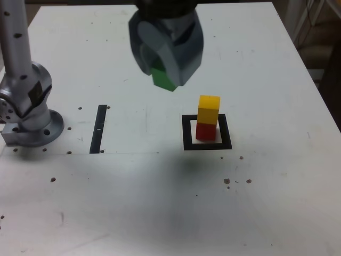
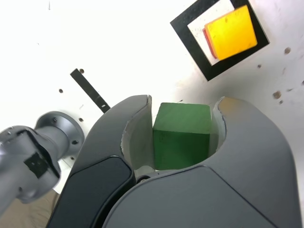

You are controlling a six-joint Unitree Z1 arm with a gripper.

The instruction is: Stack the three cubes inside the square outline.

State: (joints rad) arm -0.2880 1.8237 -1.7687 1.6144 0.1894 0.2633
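My gripper (image 2: 183,111) is clamped on the green cube (image 2: 182,135), high above the table's (image 1: 277,202) middle, and if I lower it off-centre onto the yellow cube (image 1: 209,109) atop the red cube (image 1: 206,131) inside the square outline (image 1: 187,133), I judge the stack could topple.

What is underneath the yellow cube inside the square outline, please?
The yellow cube sits on a red cube, which rests on the white centre of the square outline. In the wrist view the yellow cube covers nearly all of the red one; only a thin edge shows.
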